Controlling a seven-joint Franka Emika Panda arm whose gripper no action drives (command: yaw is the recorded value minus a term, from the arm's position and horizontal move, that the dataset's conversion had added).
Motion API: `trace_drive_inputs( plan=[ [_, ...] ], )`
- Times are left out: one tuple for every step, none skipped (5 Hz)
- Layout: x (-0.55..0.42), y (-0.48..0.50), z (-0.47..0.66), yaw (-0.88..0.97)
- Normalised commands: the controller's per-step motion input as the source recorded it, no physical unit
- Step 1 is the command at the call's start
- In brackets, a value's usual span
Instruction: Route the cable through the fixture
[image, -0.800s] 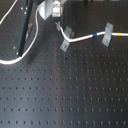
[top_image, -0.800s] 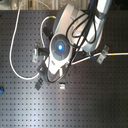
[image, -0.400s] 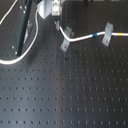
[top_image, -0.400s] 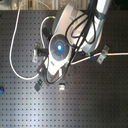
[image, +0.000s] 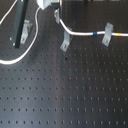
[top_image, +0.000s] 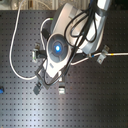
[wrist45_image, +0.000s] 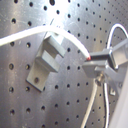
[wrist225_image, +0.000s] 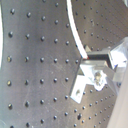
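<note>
A grey metal clip fixture (wrist45_image: 46, 61) stands bolted to the perforated desk (wrist45_image: 60, 107). The white cable (wrist45_image: 30, 33) crosses just over the fixture's upper edge and runs on to the gripper (wrist45_image: 95, 62), whose finger (wrist45_image: 107, 57) meets it at the tip. A second white cable loop (wrist45_image: 111, 35) curves behind the finger.

the arm (top_image: 95, 30) reaches down over the board; its hand (wrist45_image: 102, 62) looks pinched closed
</note>
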Motion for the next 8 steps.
trace_drive_inputs(
  plan=[
    [-0.051,-0.288,-0.05,-0.31],
    [-0.219,-0.263,-0.05,-0.52],
    [-0.014,-0.019,0.0,0.0],
    [-0.226,-0.176,0.0,-0.53],
    [-0.041,-0.028,0.0,0.0],
    [0.0,0.0,0.0,-0.01],
    [-0.101,-0.191,0.08,-0.58],
    [0.0,0.0,0.02,-0.06]
  ],
)
